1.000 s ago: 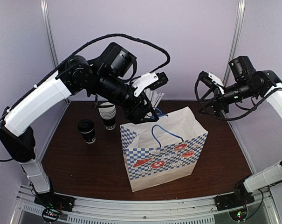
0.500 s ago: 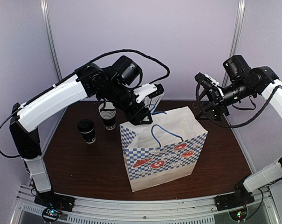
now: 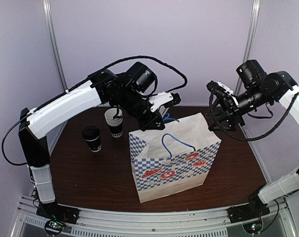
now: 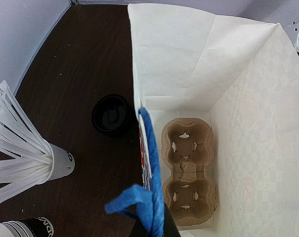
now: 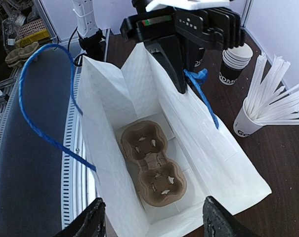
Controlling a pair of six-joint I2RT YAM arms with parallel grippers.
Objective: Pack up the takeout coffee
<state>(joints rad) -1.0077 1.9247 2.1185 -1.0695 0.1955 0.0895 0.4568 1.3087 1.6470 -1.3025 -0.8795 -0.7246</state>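
Entry, packing of the takeout coffee:

- The rear blue handle (image 4: 150, 197) of the blue-checkered paper bag (image 3: 174, 165) is being pinched between the closed fingers of the left gripper (image 3: 156, 120), just above the bag's rear rim.
- The bag is being viewed upright on the dark wooden table (image 3: 85, 173), with its mouth open. The front blue handle (image 3: 176, 142) is arching over the near rim.
- A cardboard two-cup carrier (image 4: 189, 173) is being seen flat on the bag's floor in both wrist views.
- The right gripper (image 5: 156, 222) is being held above the bag's open mouth on the right side. Its jaws are spread wide and nothing is being gripped.
- The takeout coffee (image 3: 91, 138) is being observed upright on the table to the left of the bag, with its black lid on. It is well apart from both grippers.
- In the left wrist view a separate black lid is being seen from above, near the bag's outer wall but not touching it.
- A stack of lidless cups (image 3: 113, 123) is being noted near the coffee, behind and to its right.
- A white cup of straws (image 4: 55, 165) is being noted on the table close to that stack.
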